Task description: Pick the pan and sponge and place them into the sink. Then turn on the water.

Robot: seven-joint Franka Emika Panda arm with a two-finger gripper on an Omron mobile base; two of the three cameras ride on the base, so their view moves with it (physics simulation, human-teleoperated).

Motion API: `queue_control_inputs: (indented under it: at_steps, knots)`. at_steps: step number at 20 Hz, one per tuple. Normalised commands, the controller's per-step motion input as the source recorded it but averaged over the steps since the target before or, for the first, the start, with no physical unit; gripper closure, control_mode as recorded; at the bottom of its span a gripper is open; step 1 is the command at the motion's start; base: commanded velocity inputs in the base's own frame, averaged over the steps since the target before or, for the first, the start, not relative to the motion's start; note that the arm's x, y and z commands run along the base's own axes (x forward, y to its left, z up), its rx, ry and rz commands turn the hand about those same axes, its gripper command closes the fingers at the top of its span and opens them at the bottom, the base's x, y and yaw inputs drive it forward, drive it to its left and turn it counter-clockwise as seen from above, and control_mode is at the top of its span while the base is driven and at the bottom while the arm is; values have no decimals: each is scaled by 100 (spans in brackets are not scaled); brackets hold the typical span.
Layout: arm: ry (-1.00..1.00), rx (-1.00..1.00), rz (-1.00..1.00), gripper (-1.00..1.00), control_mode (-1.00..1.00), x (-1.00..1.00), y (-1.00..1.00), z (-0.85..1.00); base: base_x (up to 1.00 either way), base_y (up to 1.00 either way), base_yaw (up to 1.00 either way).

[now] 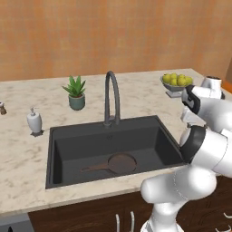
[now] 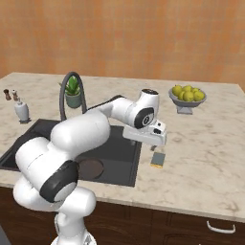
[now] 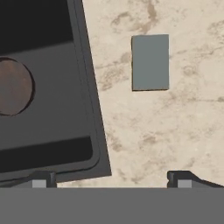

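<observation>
The pan (image 1: 121,163) lies already in the sink (image 1: 61,136), so the claw (image 3: 111,177) hangs wide and empty above the worktop (image 3: 183,131), the sponge (image 3: 150,62) just ahead of it, apart.

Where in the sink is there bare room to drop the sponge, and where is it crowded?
The sink floor is bare in front of the pan, toward the front rim, and at its left end past the handle. The back middle is taken by the pan. The sponge lies on the counter just right of the rim.
</observation>
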Motion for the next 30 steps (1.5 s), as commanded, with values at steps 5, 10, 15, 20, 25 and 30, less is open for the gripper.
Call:
queue_control_inputs:
  at_steps: [5, 10, 15, 20, 25, 30]
  knots:
    - [0, 0, 0, -100, -100, 25, -42, -35, 0, 0, 0]
    - [1, 0, 0, -100, -100, 19, -19, -21, 0, 0, 0]
    - [1, 0, 0, -100, -100, 25, -18, -29, 0, 0, 0]
    - [0, 0, 0, -100, -100, 26, -13, -36, 0, 0, 0]
    - [1, 0, 0, -100, -100, 33, -13, -32, 0, 0, 0]
    - [0, 0, 0, -100, -100, 32, -9, -36, 0, 0, 0]
